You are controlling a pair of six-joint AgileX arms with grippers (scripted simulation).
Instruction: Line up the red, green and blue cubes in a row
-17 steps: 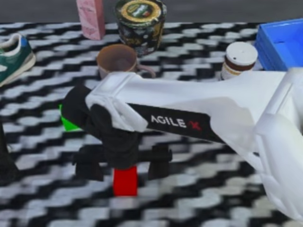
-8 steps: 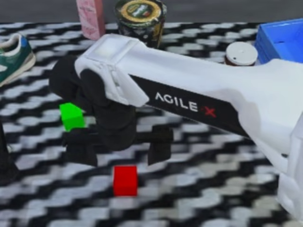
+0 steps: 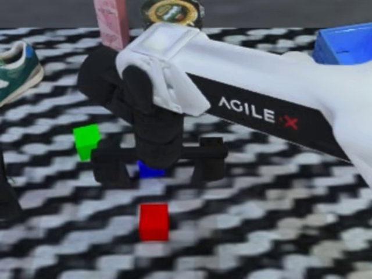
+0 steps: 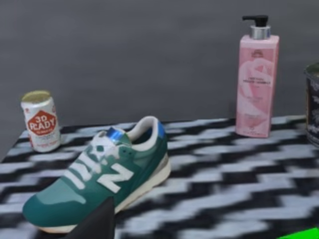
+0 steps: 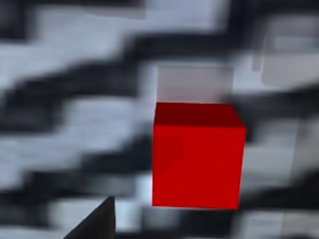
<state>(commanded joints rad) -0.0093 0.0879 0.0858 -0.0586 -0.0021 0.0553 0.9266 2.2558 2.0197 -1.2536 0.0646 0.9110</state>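
Top view: the right AgileX arm reaches from the right across a table (image 3: 273, 232) covered in a black-and-white zigzag pattern, its dark right gripper (image 3: 160, 165) hanging above the middle of the table with fingers spread wide and the blue cube showing between them. The red cube (image 3: 154, 221) sits alone on the near side, apart from the gripper, and fills the right wrist view (image 5: 198, 155) against the blurred zigzag surface. The blue cube (image 3: 150, 170) shows only in part, its edge peeking from under the gripper body between the two fingers; whether anything touches it cannot be told. The green cube (image 3: 86, 141) rests to the left of the gripper, just beside its left finger. Along the far edge stand a pink pump bottle (image 3: 111, 22) and a dark round tub (image 3: 172, 10), largely hidden behind the arm, while a blue crate (image 3: 344, 43) occupies the far right corner. A green sneaker (image 3: 17, 70) lies at the far left. The left wrist view shows the same sneaker (image 4: 102, 181), the pink bottle (image 4: 256, 87) with its black pump, and a red-and-white can (image 4: 41, 121) at the table's far corner, all before a plain dark grey backdrop. The left gripper (image 3: 4, 200) is parked at the left edge of the table, only a dark sliver of it in view, so how its fingers stand cannot be told.
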